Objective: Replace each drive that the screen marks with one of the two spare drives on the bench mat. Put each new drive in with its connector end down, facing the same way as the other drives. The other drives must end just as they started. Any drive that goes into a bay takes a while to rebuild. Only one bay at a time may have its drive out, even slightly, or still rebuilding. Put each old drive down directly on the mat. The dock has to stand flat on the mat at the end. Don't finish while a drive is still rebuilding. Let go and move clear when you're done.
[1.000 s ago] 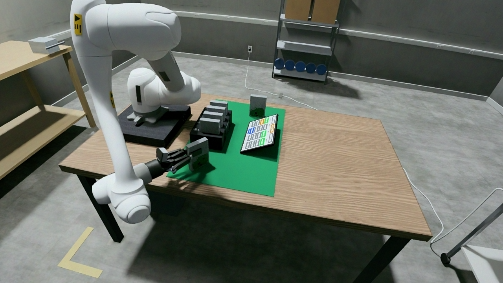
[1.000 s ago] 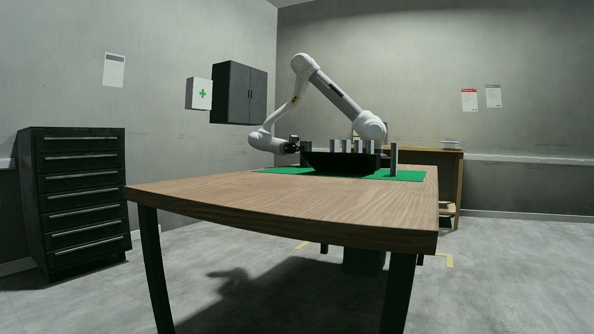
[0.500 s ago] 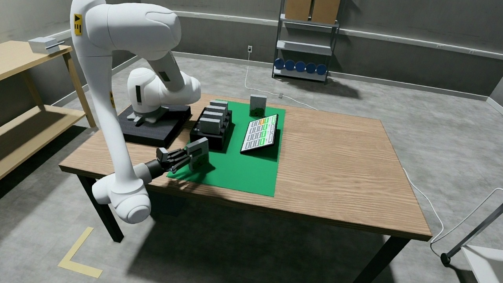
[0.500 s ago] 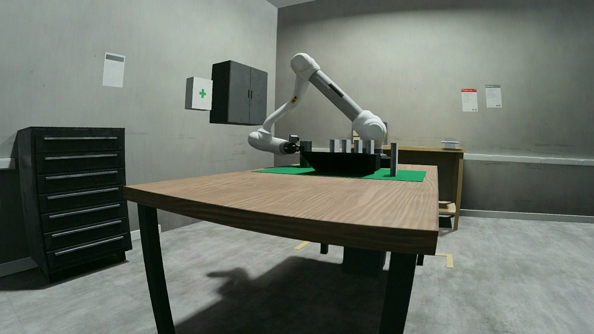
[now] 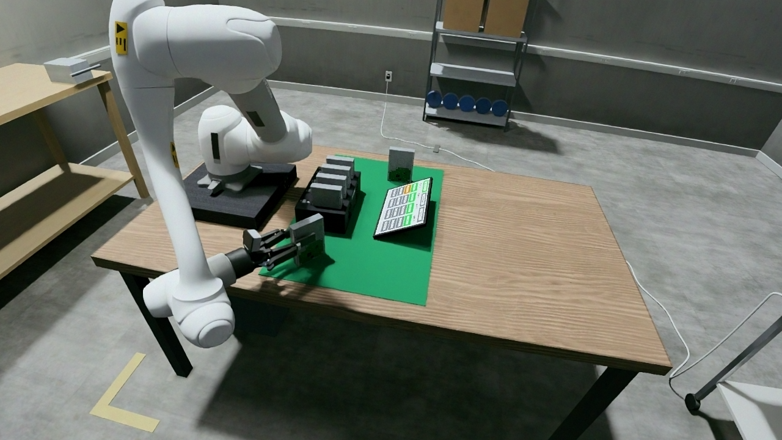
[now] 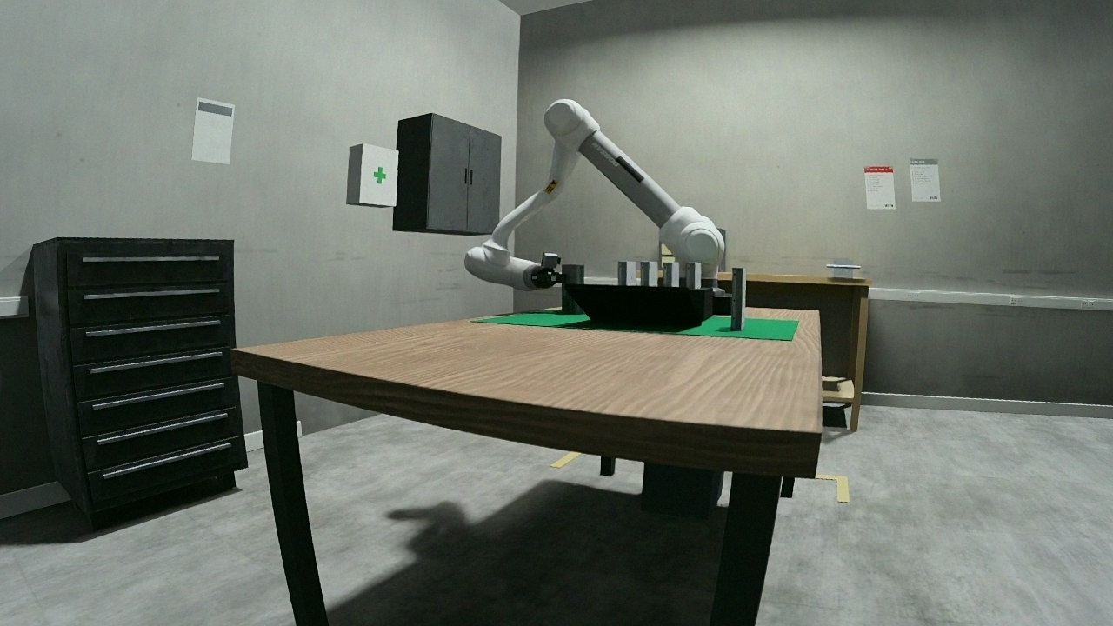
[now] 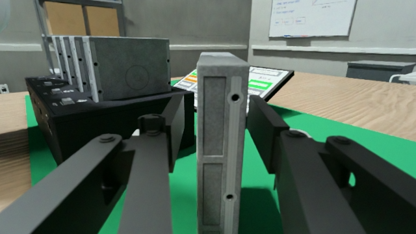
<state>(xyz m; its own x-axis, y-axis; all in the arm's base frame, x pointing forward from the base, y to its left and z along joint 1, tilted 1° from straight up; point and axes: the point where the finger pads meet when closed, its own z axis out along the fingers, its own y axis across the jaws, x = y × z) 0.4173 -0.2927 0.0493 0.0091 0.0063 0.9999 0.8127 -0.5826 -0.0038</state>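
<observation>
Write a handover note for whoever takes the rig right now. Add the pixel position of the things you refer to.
Gripper (image 5: pixel 295 242) (image 6: pixel 563 276) (image 7: pixel 216 111): open around the near drive (image 5: pixel 307 225) (image 6: pixel 574 301) (image 7: pixel 212 114), which stands upright on the mat (image 5: pixel 377 267) (image 6: pixel 766 330) (image 7: pixel 325 130).
Elsewhere: far drive (image 5: pixel 401 164) (image 6: pixel 737 299) upright on the mat; four drives (image 5: pixel 327 195) (image 6: pixel 626 274) (image 7: pixel 130 71) in the dock (image 5: pixel 336 220) (image 7: pixel 123 120).
Done: cannot tell from these views which drives are new.
Left: back the gripper clear. The screen (image 5: pixel 403 210) (image 6: pixel 637 305) (image 7: pixel 276 78) shows orange; its text is too small, so check marks and rebuild status before pulling another drive.
</observation>
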